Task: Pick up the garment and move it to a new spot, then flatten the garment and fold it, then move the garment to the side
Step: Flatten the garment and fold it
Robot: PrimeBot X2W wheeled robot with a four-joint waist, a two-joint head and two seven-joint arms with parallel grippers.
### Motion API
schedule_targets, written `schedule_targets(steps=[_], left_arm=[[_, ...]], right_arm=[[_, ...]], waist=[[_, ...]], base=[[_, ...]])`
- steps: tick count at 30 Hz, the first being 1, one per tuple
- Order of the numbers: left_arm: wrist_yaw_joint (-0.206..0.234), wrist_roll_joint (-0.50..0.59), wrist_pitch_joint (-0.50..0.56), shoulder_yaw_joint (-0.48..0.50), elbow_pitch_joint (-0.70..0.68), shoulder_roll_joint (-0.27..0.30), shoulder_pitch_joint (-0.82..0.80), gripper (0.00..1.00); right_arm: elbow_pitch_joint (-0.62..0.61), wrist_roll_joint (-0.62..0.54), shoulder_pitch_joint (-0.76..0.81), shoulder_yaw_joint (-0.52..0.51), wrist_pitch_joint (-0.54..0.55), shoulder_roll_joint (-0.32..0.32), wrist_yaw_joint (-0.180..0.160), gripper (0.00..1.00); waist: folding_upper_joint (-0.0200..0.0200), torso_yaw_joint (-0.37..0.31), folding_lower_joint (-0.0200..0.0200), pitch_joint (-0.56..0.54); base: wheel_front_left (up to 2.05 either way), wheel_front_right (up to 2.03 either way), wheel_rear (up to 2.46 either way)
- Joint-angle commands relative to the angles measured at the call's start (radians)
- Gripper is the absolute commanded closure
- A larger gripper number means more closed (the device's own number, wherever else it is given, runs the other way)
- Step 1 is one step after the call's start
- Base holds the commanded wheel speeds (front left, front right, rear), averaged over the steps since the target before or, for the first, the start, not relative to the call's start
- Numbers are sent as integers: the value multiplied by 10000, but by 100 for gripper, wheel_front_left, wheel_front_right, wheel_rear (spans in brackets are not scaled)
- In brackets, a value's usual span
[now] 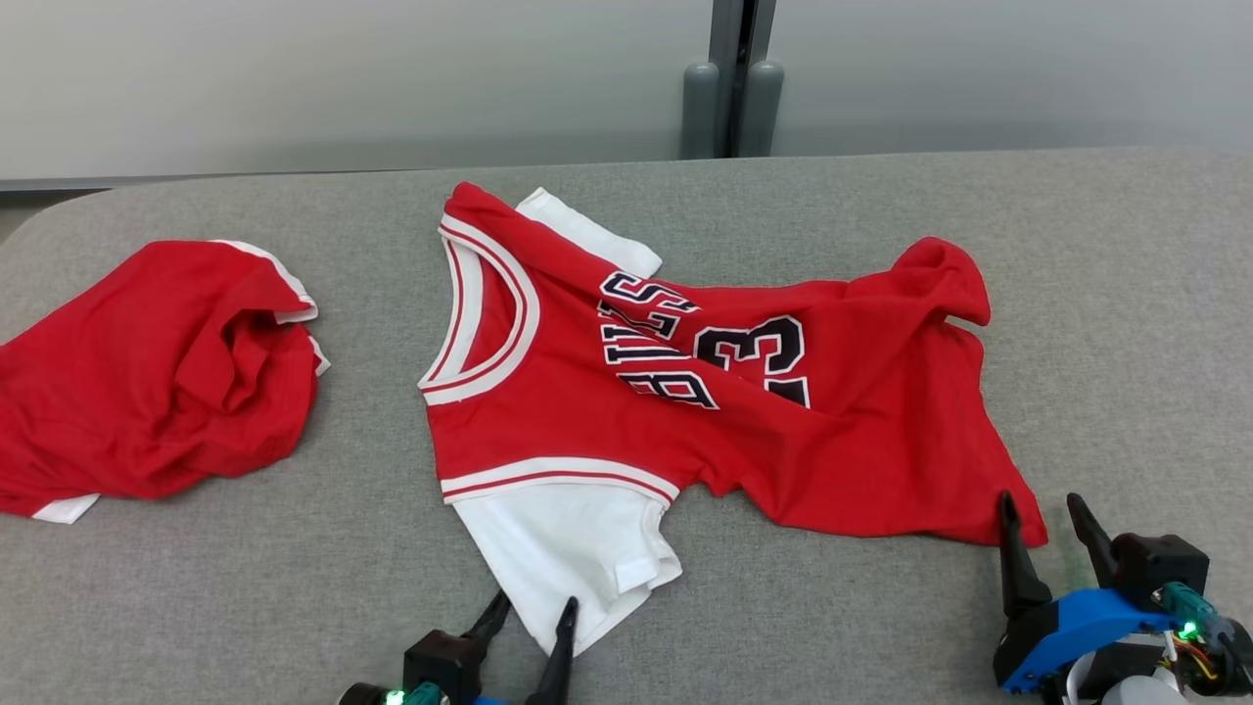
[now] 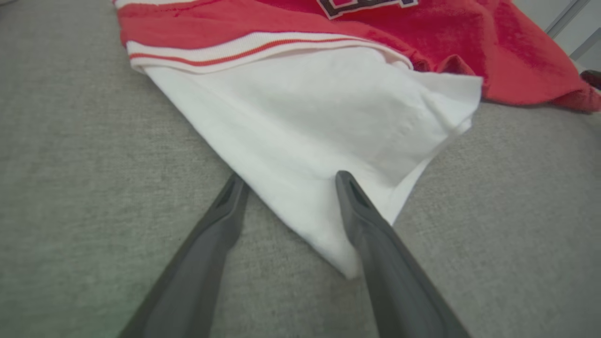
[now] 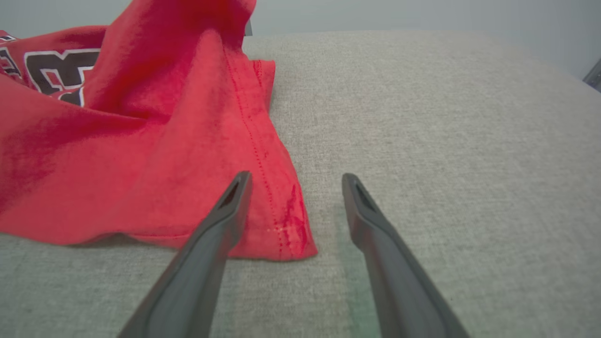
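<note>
A crumpled red knit jersey (image 1: 607, 431) with ribbed white trim is lying mid-table (image 1: 881, 196), toward the grey woven top's far edge. The left gripper (image 1: 536, 599) is straddling its smooth white sleeve (image 2: 305, 141) corner, spread wide and empty. The right gripper (image 1: 1039, 499), likewise released, is flanking the stitched hem (image 3: 281, 234) corner.
</note>
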Motion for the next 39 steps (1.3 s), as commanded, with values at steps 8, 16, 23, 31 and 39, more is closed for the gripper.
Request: schedule_targets(steps=[8, 16, 23, 31, 39], left_arm=[[-101, -787, 379, -778, 545, -72, -338, 0], [-104, -1761, 172, -1128, 914, -71, -932, 100], [-10, -1903, -48, -447, 368, 111, -1460, 100], [24, -1641, -56, 747, -983, 853, -3408, 100], [-41, -1670, 441, 1324, -1131, 1640, -7739, 100]], right_arm=[[922, 178, -293, 55, -42, -23, 1, 0], [943, 841, -371, 676, -24, 36, 3, 100], [-216, 1488, -250, 1157, -28, 37, 3, 100], [-1524, 2823, -1721, 2029, -30, -126, 3, 100], [-1305, 4058, -5639, 2662, 1, -491, 3, 100]], waist=[[0, 36, 1, 62], [0, -48, 1, -34], [0, -116, 1, -144], [0, -256, 1, 392], [0, -618, 1, 1886]], base=[[0, 0, 0], [0, 0, 0], [0, 0, 0], [0, 0, 0], [0, 0, 0]])
